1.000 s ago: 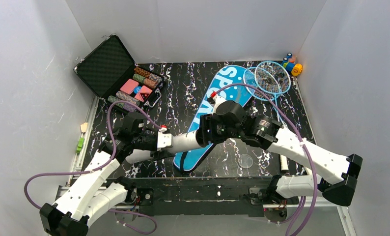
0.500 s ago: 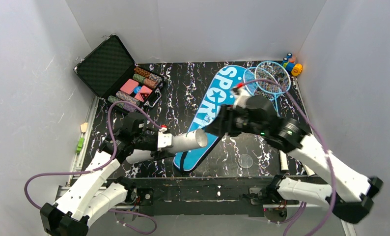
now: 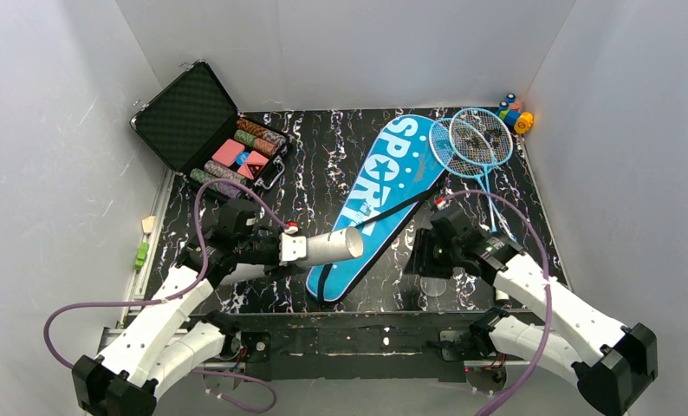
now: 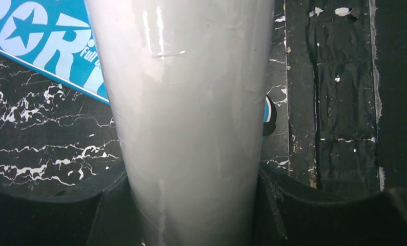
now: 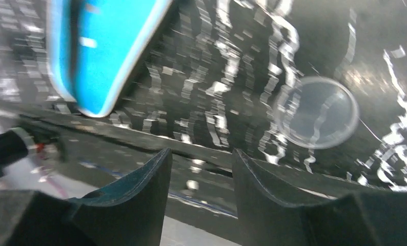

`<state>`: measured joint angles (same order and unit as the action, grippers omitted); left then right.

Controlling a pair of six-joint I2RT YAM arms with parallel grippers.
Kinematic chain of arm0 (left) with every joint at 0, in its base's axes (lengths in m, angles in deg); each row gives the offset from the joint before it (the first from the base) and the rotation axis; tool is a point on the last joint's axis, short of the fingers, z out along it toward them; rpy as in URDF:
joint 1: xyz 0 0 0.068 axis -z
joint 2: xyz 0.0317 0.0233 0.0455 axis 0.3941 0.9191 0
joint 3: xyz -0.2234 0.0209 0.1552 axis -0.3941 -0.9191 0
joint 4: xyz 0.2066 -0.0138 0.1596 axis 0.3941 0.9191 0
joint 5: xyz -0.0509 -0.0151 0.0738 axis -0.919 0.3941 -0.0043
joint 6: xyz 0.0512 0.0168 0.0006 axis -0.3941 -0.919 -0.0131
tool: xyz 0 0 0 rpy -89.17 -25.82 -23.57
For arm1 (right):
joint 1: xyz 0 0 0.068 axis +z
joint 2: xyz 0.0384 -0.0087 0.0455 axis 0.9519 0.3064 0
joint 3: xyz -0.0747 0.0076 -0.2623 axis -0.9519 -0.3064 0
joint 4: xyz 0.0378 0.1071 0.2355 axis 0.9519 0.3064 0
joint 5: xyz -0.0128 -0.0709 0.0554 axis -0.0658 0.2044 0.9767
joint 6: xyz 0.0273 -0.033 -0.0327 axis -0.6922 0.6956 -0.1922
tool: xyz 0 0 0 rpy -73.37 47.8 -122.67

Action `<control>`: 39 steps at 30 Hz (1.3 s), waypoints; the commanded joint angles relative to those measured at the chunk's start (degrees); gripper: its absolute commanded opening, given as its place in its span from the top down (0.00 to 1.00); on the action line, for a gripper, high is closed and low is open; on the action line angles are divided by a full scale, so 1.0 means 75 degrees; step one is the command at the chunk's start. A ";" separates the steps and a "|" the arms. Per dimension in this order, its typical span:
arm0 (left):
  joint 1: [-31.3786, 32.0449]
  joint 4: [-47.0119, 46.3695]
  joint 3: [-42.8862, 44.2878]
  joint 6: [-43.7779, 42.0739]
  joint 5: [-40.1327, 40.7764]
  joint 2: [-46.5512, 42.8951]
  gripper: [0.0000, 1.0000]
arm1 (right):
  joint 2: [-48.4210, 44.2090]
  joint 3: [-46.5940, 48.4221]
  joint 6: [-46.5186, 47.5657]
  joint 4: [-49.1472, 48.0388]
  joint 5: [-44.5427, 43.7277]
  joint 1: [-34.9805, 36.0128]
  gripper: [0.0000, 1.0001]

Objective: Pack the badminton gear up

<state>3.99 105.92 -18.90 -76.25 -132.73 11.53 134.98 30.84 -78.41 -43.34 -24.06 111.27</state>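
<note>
White tube (image 3: pixel 323 248) gripped in left tool (image 3: pixel 288 249), mouth over bag's (image 3: pixel 384 191) edge — right tool (image 5: pixel 199 164) parted, empty, near table's (image 3: pixel 323 156) front edge.

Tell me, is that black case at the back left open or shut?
Open. Its lid is tipped back, and coloured chips show inside.

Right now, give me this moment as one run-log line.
left gripper: shut on white tube | right gripper: open, empty, near clear lid | rackets: beside blue bag, unpacked
</note>
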 commanded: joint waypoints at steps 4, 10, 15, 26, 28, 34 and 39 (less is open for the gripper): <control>0.0029 0.0151 0.0004 -0.0235 0.0211 -0.0003 1.00 | -0.0129 -0.0967 -0.0292 0.0043 -0.1057 -0.0005 0.46; 0.0029 0.0148 0.0058 -0.0310 0.0046 0.0020 1.00 | 0.0417 -0.1212 -0.0337 -0.0299 -0.1232 -0.0006 0.48; 0.0029 0.0148 0.0043 -0.0269 0.0067 -0.0009 1.00 | 0.1189 -0.1215 -0.0415 -0.0570 -0.1685 -0.0001 0.53; 0.0029 0.0152 0.0002 -0.0280 0.0062 -0.0081 1.00 | 0.2006 -0.1297 -0.0469 -0.0876 -0.2001 0.0068 0.58; 0.0029 0.0157 -0.0021 -0.0294 0.0056 -0.0076 1.00 | 0.2083 -0.1465 -0.0507 -0.1080 -0.1814 0.0090 0.58; 0.0029 0.0140 -0.0013 -0.0301 0.0032 -0.0063 1.00 | 0.2408 -0.1514 -0.0636 -0.1240 -0.1867 0.0311 0.58; 0.0029 0.0116 0.0002 -0.0248 0.0012 -0.0091 1.00 | 0.2649 -0.1467 -0.0681 -0.1315 -0.1927 0.0404 0.70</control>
<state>3.99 107.82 -18.92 -77.65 -131.20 12.14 152.58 19.80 -82.23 -52.35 -37.28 113.55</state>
